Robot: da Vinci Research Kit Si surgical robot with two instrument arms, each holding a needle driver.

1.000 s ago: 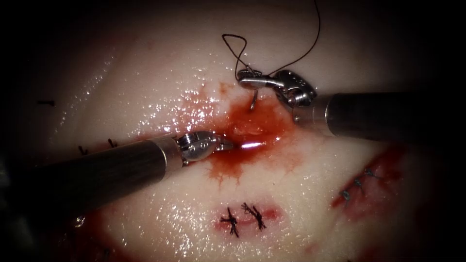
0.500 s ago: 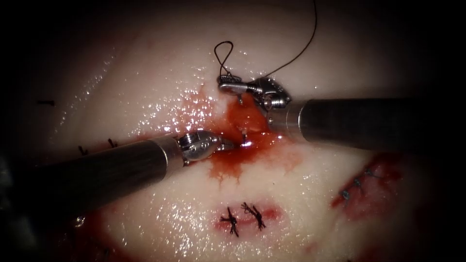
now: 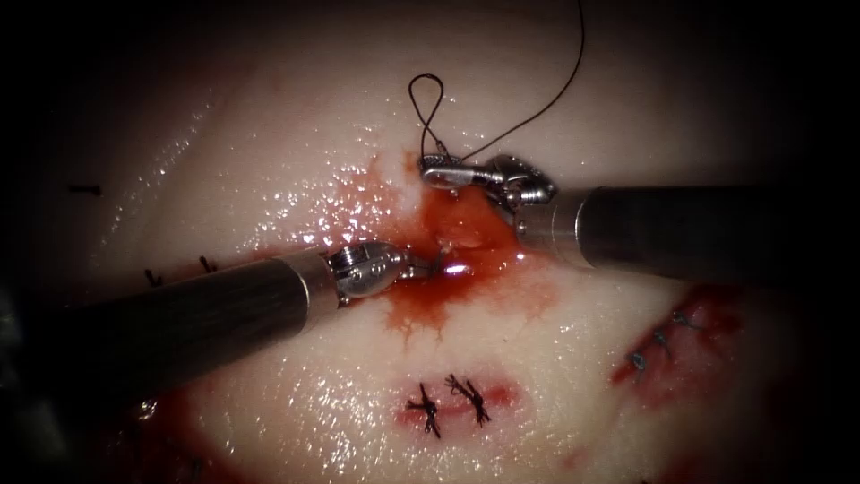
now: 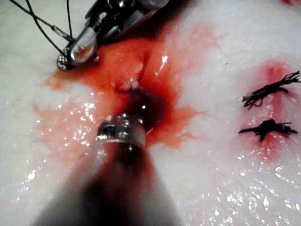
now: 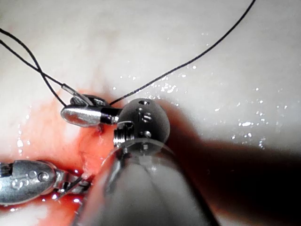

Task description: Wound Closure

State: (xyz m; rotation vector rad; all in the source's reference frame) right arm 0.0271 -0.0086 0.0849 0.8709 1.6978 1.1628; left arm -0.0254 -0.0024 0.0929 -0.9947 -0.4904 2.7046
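Your right tool [image 3: 448, 175] sits at the upper edge of the cut [image 3: 457, 237], its jaws closed on the needle [image 5: 77, 99] close to the end where the thread [image 3: 537, 112] joins; the rest of the curve drops below the jaws toward the tissue [image 3: 296, 152], and you can't tell whether its tip is in. Your left tool [image 3: 421, 264] rests in the red fluid [image 3: 421, 309] at the cut's left end, seemingly steadying that edge (its jaws look nearly closed, but whether they pinch tissue is unclear). The thread loops above the needle, clear of only the left tool.

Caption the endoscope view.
Right tool grips the needle near its thread end above the cut; left tool reaches into the cut.
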